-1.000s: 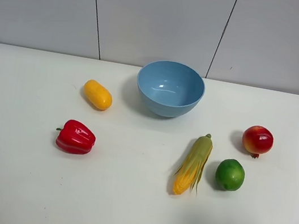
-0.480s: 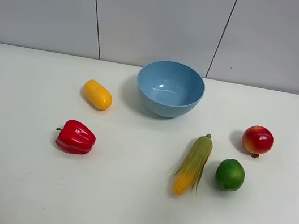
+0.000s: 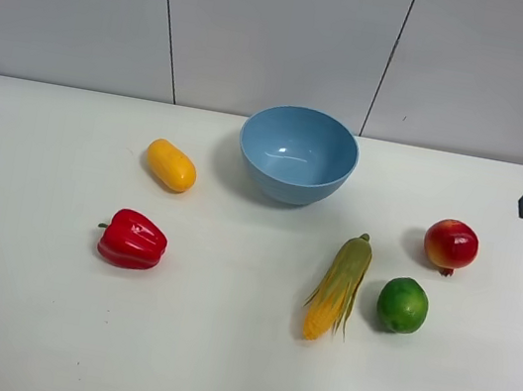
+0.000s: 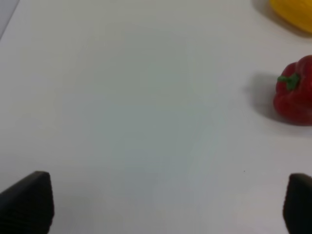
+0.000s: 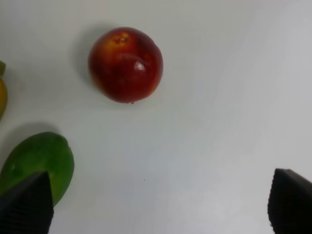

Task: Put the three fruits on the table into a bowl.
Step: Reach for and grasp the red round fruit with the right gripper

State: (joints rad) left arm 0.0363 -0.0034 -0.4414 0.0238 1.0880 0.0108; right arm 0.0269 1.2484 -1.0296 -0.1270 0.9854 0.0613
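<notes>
Left gripper is hanging over bare tabletop, fingers spread wide, gripping nothing, with the red pepper in its view. In the high view the mango is lying left of centre and the blue bowl is sitting upper centre. The corn cob is lying lower right of the bowl, the lime just beside it and the apple above the lime. All fruits are sitting outside the bowl. Right gripper is gaping wide too, carrying nothing.
</notes>
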